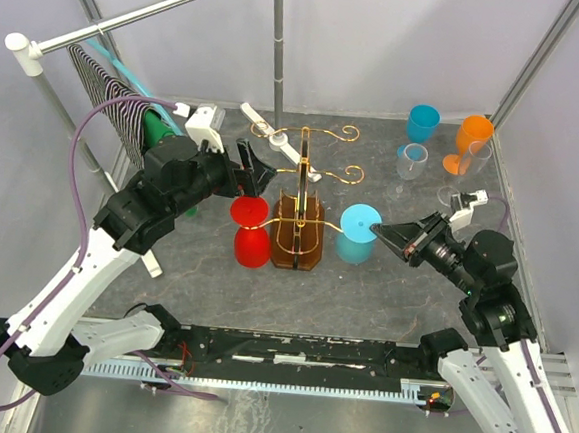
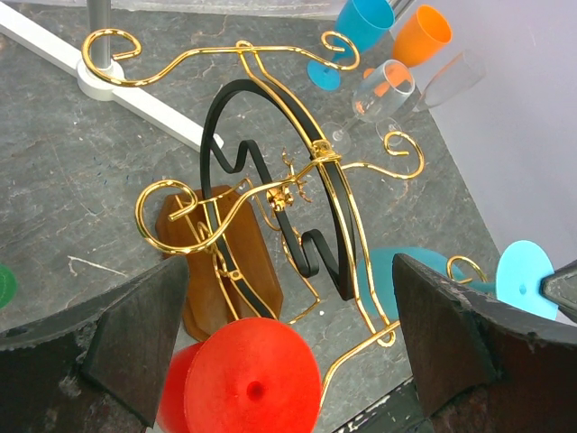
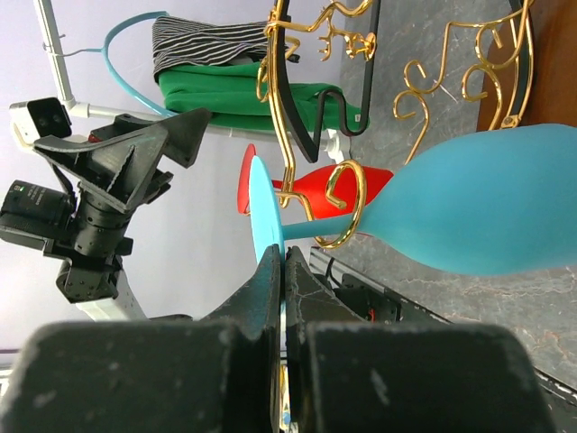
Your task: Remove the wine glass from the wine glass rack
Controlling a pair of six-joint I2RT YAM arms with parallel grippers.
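Grey table (image 1: 383,304), middle: clamps right gripper (image 3: 282,260) shut on blue wine glass (image 3: 487,207) foot, glass hanging bowl-down, stem vertical, from rack (image 1: 295,249); holds left gripper (image 2: 288,329) wide open, empty, by red glass (image 2: 252,388).

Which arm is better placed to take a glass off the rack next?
Right. The right claw is shut on the foot of the blue wine glass hanging on the rack; the left claw is open, holding nothing.

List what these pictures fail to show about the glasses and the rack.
Left wrist view: red wine glass bowl mostly hidden behind its own foot.
Right wrist view: blue wine glass rim cut off by the right edge.
Same view: wine glass rack base mostly beyond that edge.
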